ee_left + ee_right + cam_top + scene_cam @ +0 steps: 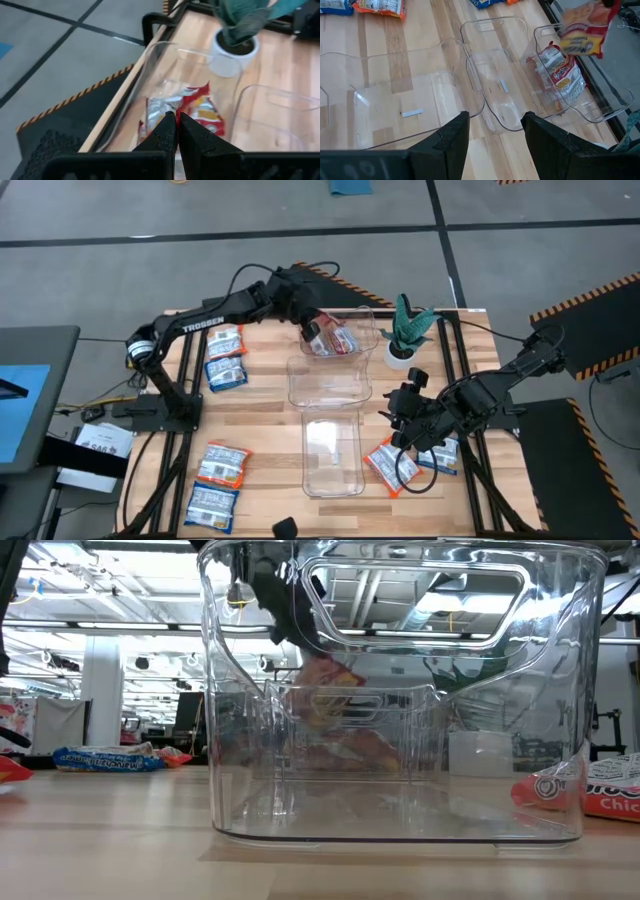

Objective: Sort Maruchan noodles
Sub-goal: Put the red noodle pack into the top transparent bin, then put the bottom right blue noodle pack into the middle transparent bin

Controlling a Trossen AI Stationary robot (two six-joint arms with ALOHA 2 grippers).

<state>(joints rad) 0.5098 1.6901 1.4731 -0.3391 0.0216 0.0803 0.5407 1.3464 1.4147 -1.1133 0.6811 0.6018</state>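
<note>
Three clear bins stand in a row down the table's middle: far bin, middle bin, near bin. My left gripper is above the far bin, shut on a red Maruchan packet. Another red packet lies inside that bin. My right gripper hovers open to the right of the near bin, touching nothing. A red packet and a blue packet lie flat beside it. Two blue-and-white and two orange-and-white packets lie on the table's left side. My left gripper pinches the red packet between its two fingers by its upper edge, coming from above and slanting down. The packet hangs below the fingertips over the far bin, lifted clear of the bin's floor.
A small white pot with a green plant stands just right of the far bin. A black object sits at the table's near edge. Bare wood shows between the bins and the left packets.
</note>
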